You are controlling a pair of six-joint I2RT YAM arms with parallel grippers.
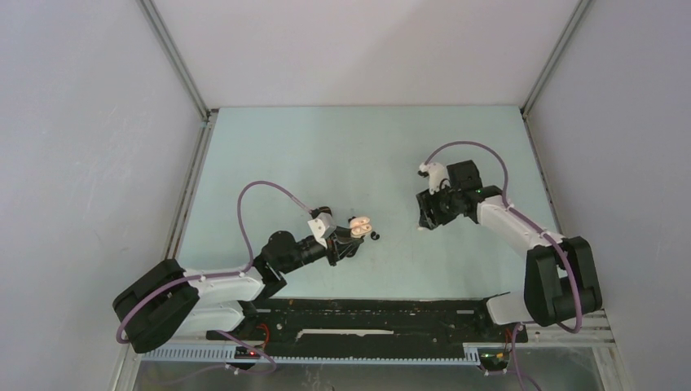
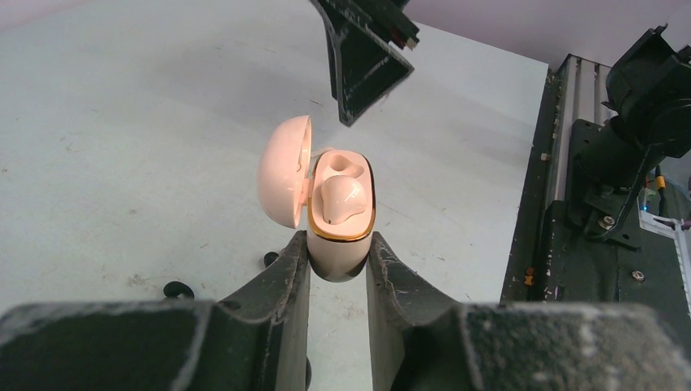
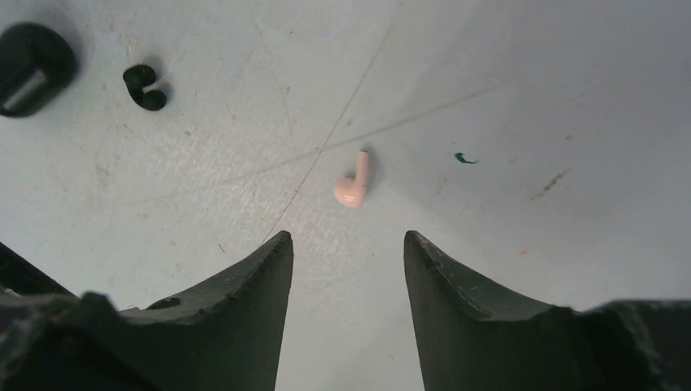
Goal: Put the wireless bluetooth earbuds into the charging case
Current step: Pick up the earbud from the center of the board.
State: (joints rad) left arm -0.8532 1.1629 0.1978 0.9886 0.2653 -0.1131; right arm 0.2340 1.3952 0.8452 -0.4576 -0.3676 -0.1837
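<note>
My left gripper (image 2: 338, 248) is shut on the pale pink charging case (image 2: 341, 232), holding it by its lower body above the table. Its lid (image 2: 285, 171) is swung open to the left. One whitish earbud (image 2: 341, 199) sits in the gold-rimmed opening. In the top view the case (image 1: 358, 224) is at mid-table, at the tip of the left gripper (image 1: 350, 239). My right gripper (image 3: 346, 240) is open with nothing between its fingers. A whitish-pink earbud (image 3: 354, 181) lies on the table just beyond its fingertips. The right gripper (image 1: 422, 218) stands to the right of the case.
A curled black earbud (image 3: 145, 87) lies on the table at the far left of the right wrist view, beside a larger black piece (image 3: 28, 57). Two small black pieces (image 2: 178, 289) lie left of the left fingers. The black base rail (image 1: 383, 314) runs along the near edge.
</note>
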